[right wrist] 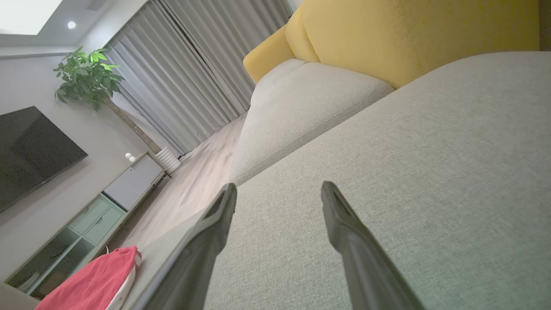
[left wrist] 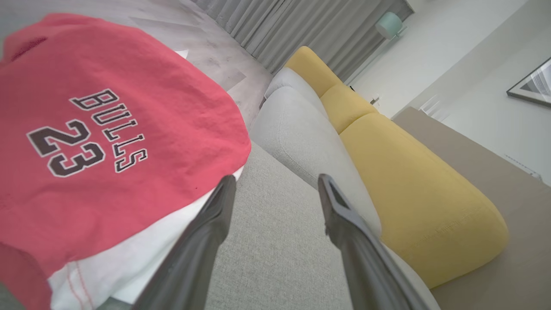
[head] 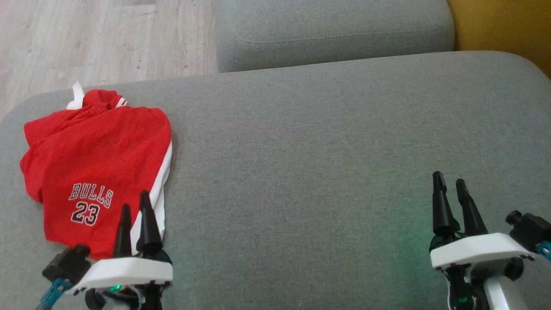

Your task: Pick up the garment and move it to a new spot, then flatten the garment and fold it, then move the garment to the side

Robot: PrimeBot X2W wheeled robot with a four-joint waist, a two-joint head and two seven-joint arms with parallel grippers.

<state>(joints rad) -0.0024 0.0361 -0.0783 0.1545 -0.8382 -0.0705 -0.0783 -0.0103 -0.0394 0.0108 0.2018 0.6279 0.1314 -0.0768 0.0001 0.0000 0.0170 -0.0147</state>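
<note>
A: Red garment (head: 94, 159), white side stripe, black "BULLS 23" lettering, at nine o'clock.
B: Plain grey sofa (head: 327, 146); mustard-yellow cushion (head: 508, 26) at one o'clock.

Garment (head: 94, 159) lower corner hidden behind left end effector (head: 134, 200), framed picture (left wrist: 533, 85) cut off at right edge

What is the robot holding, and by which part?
Nothing. Both are open and empty: the left pincer is beside the white edge of the red Bulls 23 fabric garment, the right pincer over the grey sofa cushion.
</note>
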